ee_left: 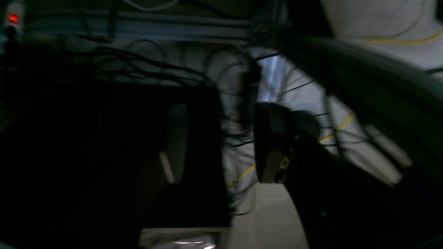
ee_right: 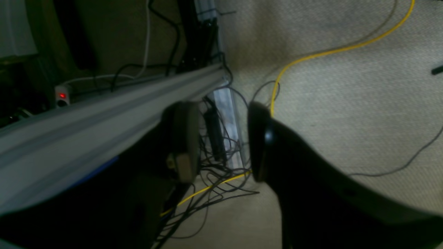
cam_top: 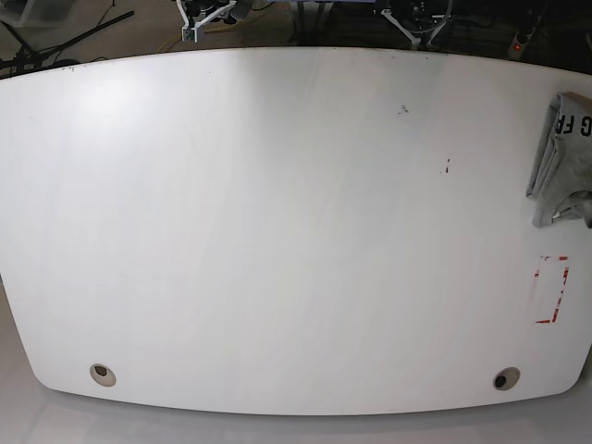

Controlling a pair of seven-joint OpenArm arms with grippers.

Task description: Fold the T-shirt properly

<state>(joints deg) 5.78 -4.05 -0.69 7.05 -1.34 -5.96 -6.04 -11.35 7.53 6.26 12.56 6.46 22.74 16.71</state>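
Both grippers, left (ee_left: pixel 221 145) & right (ee_right: pixel 221 141), parted, empty, off-table; grab bunched heather-grey cotton T-shirt (cam_top: pixel 564 157) at white table (cam_top: pixel 277 231) edge, spread flat first.

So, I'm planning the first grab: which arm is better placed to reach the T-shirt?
Probably left. The T-shirt lies at the table's right edge in the base view, the left arm's side. Neither arm shows there; both wrist cameras show only floor.

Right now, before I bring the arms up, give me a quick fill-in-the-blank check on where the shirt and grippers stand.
1. The T-shirt lies at the base view's ____ edge of the white table.
2. The cable on the carpet beyond the right gripper is ____ in colour.
3. Both the right gripper and the left gripper hold ____.
4. The tape rectangle near the shirt is ____.

Missing words: right; yellow; nothing; red
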